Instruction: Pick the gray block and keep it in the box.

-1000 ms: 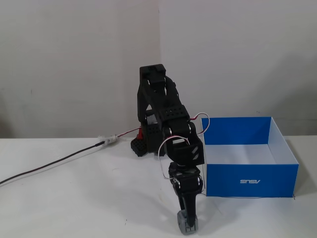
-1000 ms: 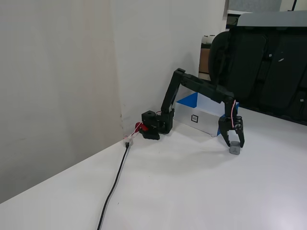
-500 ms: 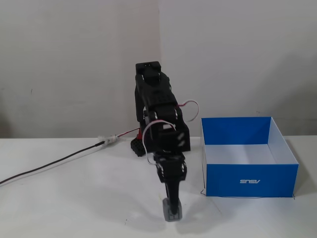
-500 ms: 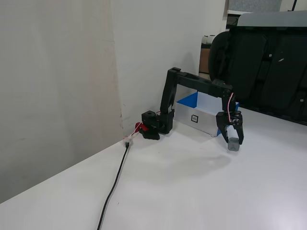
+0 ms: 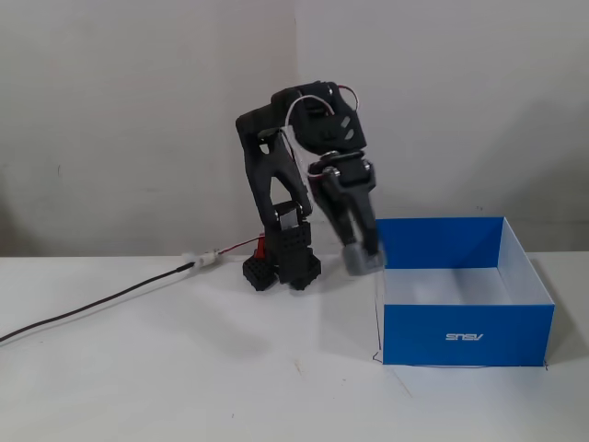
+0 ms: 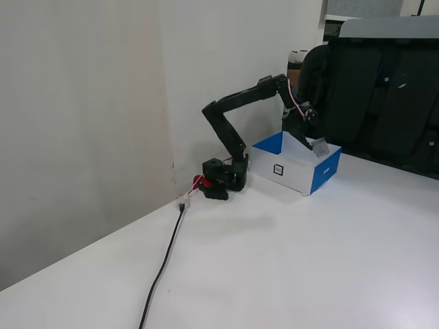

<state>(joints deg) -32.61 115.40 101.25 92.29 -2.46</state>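
My gripper (image 5: 360, 249) points down and is shut on the gray block (image 5: 364, 261), a small gray cube held in the air at the fingertips. In a fixed view the block hangs just at the left wall of the box (image 5: 433, 333), at about rim height. The box is blue outside with a white logo, and its white floor is bare. In the other fixed view the gripper (image 6: 317, 142) holds the block (image 6: 321, 147) over the box (image 6: 326, 171), slightly above its rim.
The arm's black base (image 5: 281, 262) stands on the white table left of the box. A dark cable (image 5: 101, 302) runs from the base to the left edge. A wall stands behind. A black chair (image 6: 384, 96) stands beyond the box.
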